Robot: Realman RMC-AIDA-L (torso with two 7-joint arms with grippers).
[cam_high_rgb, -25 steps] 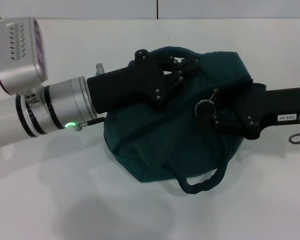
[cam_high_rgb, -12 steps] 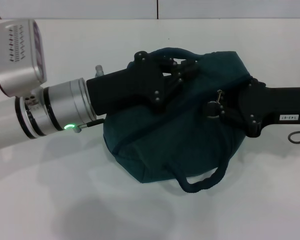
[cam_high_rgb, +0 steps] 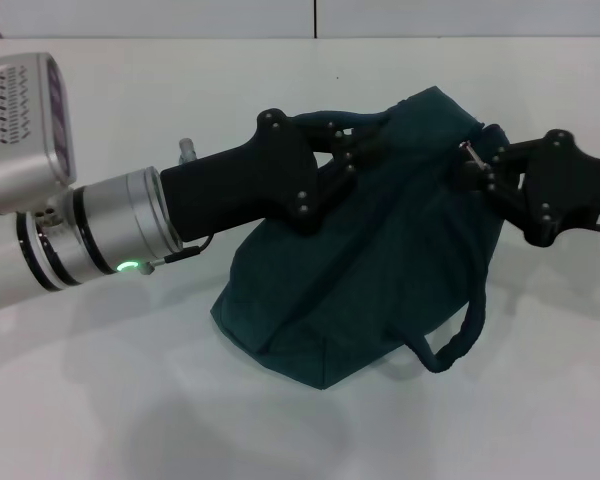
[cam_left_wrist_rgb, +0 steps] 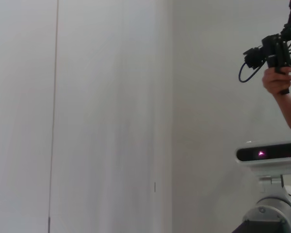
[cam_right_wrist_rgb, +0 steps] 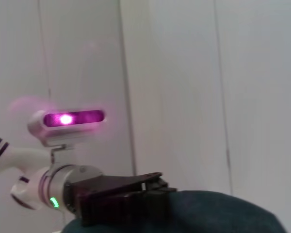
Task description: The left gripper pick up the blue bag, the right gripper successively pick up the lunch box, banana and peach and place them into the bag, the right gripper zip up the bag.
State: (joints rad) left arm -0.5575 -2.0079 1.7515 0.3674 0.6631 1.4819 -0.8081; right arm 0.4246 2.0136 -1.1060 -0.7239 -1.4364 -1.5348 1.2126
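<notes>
The blue bag [cam_high_rgb: 360,270] is sitting on the table [cam_high_rgb: 100,400] in the middle, tilting up toward the right. The left gripper [cam_high_rgb: 365,140] is reaching in from the left, gripping the bag's upper edge. The right gripper [cam_high_rgb: 472,165] is coming in from the right, touching the bag's top right corner. A handle [cam_high_rgb: 455,335] is hanging at the near right side.

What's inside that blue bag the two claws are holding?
Nothing of the inside shows. The blue bag is closed fabric from every view, bulging, with the left gripper gripping its top and the right gripper at its zipper end.
</notes>
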